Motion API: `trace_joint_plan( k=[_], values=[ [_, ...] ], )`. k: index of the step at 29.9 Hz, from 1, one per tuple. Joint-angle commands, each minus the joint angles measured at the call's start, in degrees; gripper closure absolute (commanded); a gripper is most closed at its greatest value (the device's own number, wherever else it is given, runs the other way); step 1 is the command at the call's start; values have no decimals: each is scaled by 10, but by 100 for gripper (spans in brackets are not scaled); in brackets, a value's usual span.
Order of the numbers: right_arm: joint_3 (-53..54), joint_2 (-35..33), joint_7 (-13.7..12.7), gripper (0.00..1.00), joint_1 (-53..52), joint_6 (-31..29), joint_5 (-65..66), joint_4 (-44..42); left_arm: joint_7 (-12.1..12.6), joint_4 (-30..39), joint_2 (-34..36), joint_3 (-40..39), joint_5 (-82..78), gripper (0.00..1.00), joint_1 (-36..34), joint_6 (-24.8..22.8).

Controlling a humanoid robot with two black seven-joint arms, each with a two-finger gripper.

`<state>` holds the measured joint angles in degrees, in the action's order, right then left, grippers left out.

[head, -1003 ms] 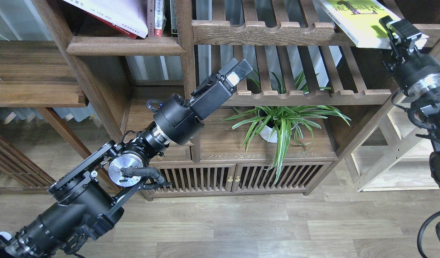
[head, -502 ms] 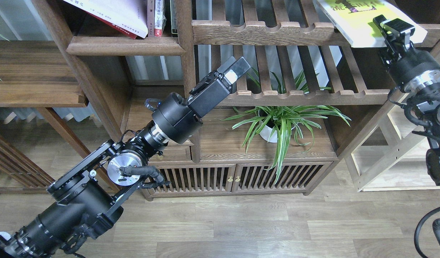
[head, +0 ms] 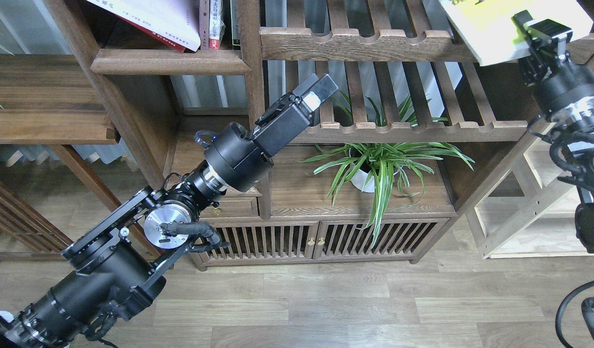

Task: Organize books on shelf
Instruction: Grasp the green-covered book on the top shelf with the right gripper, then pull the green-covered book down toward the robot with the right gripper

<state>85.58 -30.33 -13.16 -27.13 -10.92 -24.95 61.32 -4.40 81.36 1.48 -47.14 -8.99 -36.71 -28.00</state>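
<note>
Nearest, at about 8 o'clock, the left arm climbs from the bottom corner toward the centre. Its left end effector hangs in front of the shelf, beside the lower slatted rack, fingers pressed together on nothing.

Behind it, near 3 o'clock of centre, a potted spider plant stands on the solid board, clear of both arms.

Farther up, at 2 o'clock, the right end effector pinches the lower corner of the yellow-green book, which lies tilted on the notched upper rack, its corner overhanging the front rail.

Farthest, at 11 o'clock, the white book leans over the dark red book in the upper-left compartment.

These thin paperbacks look light but floppy and probably slick-covered. A corner pinch will likely let the cover sag or twist; holding near the spine edge should carry it stiffer.
</note>
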Motion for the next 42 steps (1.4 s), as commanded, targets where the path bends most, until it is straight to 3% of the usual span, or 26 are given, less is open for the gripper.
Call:
trace_joint_plan(
  k=[1,14,23,32,42],
  values=[
    [18,1,1,96,4,-13,-27,6,0,-1,0,-2,-1,1,1,0],
    [13,8,-3,97,69,-122,-144,89,3,-4,-3,-30,5,1,-8,0],
    [-25,48,-16,97,88,-171,-147,130,65,-22,-2,-41,48,2,-15,0],
    [-81,70,-15,96,92,-171,-147,131,79,-23,2,-53,74,2,-15,0],
    [-89,92,-16,96,89,-171,-144,139,93,-75,1,-57,159,2,-35,2]
  ],
)
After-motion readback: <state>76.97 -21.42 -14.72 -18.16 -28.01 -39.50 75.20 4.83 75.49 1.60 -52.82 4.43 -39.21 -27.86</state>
